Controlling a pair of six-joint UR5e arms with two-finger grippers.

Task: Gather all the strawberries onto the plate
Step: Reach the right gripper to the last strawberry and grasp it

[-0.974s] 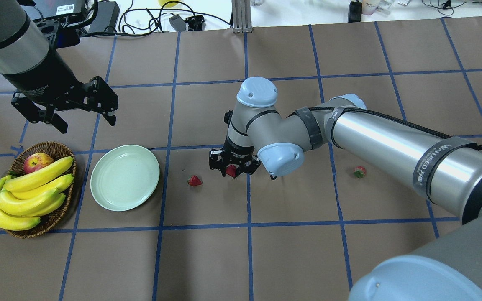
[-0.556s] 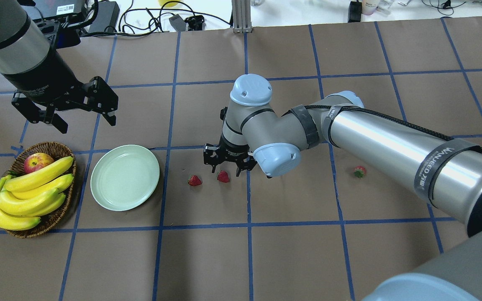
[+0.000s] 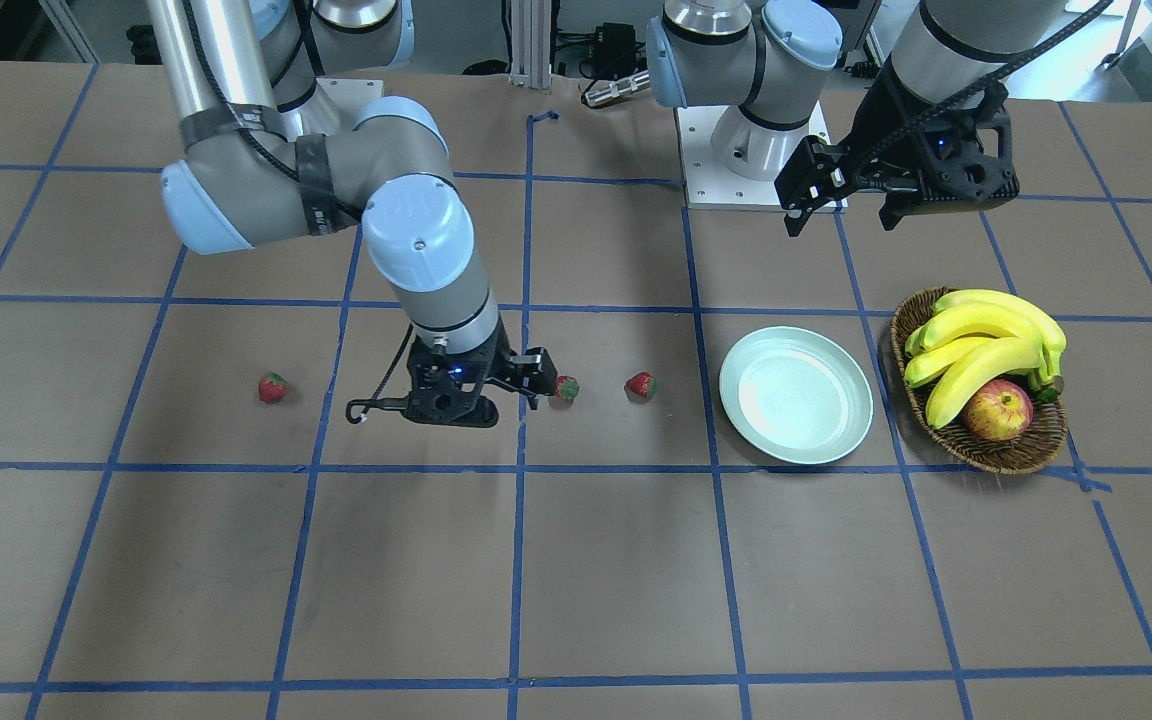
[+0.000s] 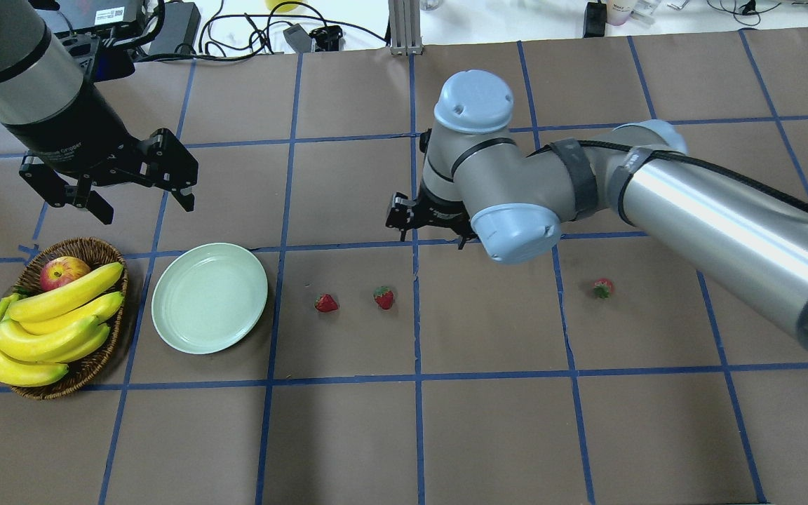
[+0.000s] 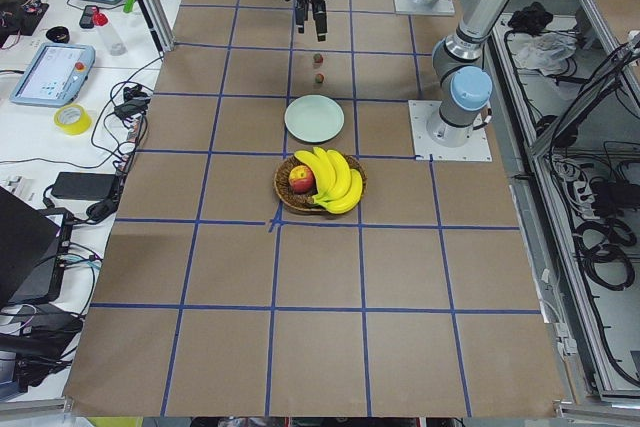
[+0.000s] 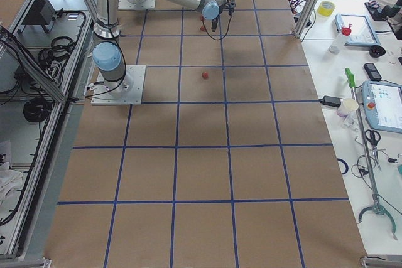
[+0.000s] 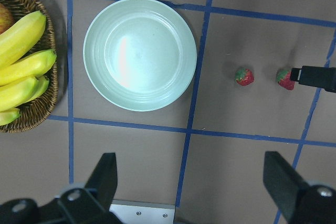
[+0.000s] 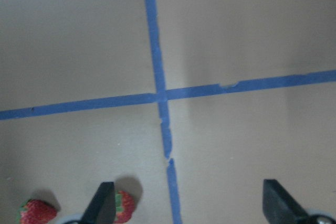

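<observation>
Three strawberries lie on the brown table. Two sit close together to the right of the plate [image 4: 209,297]: one strawberry [image 4: 326,302] and a second strawberry [image 4: 384,297]. The third strawberry [image 4: 602,288] lies far off to the right. The pale mint plate [image 3: 796,395] holds nothing. My right gripper [image 4: 432,226] hangs open and empty above the table, beyond the second strawberry. In the right wrist view its fingers [image 8: 103,203] frame bare table, with both near strawberries at the bottom left. My left gripper [image 4: 116,193] is open and empty, high behind the plate and basket.
A wicker basket [image 4: 95,247] with bananas [image 4: 46,315] and an apple [image 4: 64,272] stands left of the plate. Cables and boxes line the far table edge [image 4: 250,35]. Blue tape lines cross the table.
My right gripper was shut on a strawberry, then opened and left it on the table beside the other one. It has since risen and drawn away toward the far side. The left arm is unmoved.
</observation>
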